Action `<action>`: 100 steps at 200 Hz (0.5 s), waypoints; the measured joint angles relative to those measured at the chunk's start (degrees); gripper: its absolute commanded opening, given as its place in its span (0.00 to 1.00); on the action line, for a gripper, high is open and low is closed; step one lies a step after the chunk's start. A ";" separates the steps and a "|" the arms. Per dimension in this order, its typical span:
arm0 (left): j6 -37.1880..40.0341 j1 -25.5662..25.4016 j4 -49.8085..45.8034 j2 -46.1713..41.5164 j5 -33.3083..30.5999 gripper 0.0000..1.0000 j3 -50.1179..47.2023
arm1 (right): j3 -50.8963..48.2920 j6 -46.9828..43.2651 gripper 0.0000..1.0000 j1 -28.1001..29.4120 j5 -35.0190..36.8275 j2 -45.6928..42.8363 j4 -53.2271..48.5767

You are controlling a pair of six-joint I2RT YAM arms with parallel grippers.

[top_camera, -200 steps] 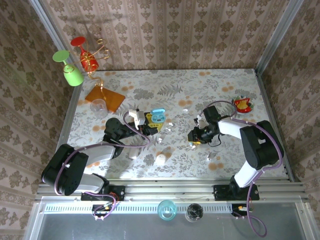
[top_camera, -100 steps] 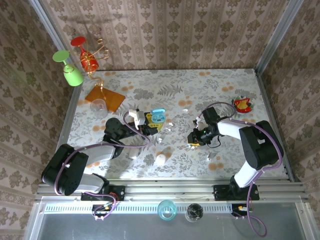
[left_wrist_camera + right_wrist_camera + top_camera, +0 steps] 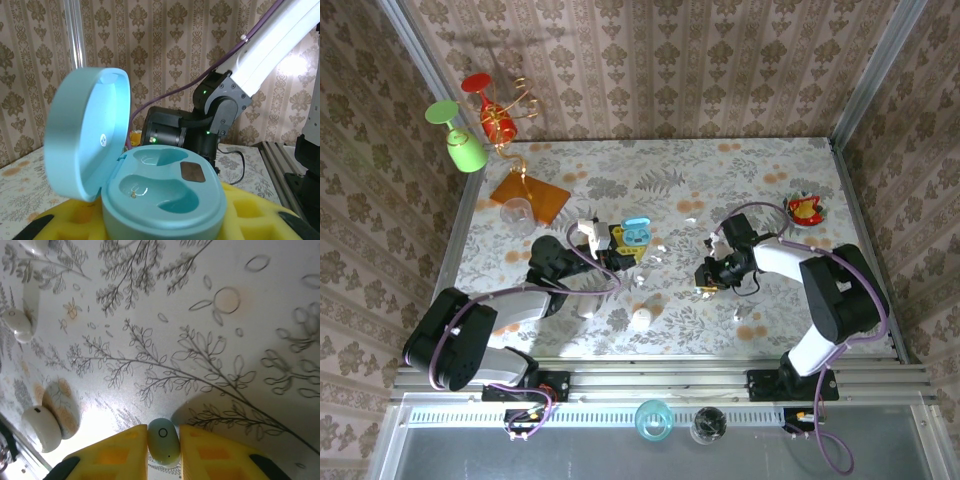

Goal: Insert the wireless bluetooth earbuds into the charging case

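Under both tools spreads the tabletop (image 3: 760,170), a glossy cloth printed with grey ferns and orange blotches. Metal rails and papered walls fence it in, and the stretch beyond both tools leaves open room. Far off to the left tool's left lies a flat orange sheet (image 3: 542,197) with a clear cup (image 3: 517,211) on it. A small red trinket (image 3: 806,209) sits out past the right tool, toward the right rail.

The left tool (image 3: 620,250) is clenched around the charging case (image 3: 165,197), a smooth teal plastic pebble seated between its yellow foam pads (image 3: 250,220). The lid (image 3: 87,132) stands hinged upright on the tool's left. Two moulded wells show in the base, with a dark rectangular patch beside them. Ahead of this tool stands the right arm (image 3: 220,100), with its black joint and white link.

On the near side of the two tools, between them, a rounded white case (image 3: 641,319) rests on the cloth, apart from either.

The right tool (image 3: 163,452) is down at the tabletop, its yellow pads (image 3: 112,455) set on either side of a bluish earbud (image 3: 163,437). The bud is a tiny glossy oval with a ring mark on top. It looks pinched, though contact is hard to confirm from this angle. A white earbud (image 3: 20,322) with a short stem lies ahead and to the left of that tool, clear of its pads.
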 measured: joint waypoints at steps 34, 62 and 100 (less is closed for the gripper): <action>0.00 0.00 0.00 0.59 -0.02 0.29 0.00 | 0.00 3.91 0.23 1.40 10.08 -4.42 2.67; 0.00 0.00 0.00 0.70 -0.04 0.29 0.00 | 0.15 7.17 0.23 4.44 20.87 -5.99 3.63; 0.02 0.00 0.24 2.14 -0.44 0.28 0.00 | 3.48 11.72 0.23 10.14 36.15 -5.62 0.90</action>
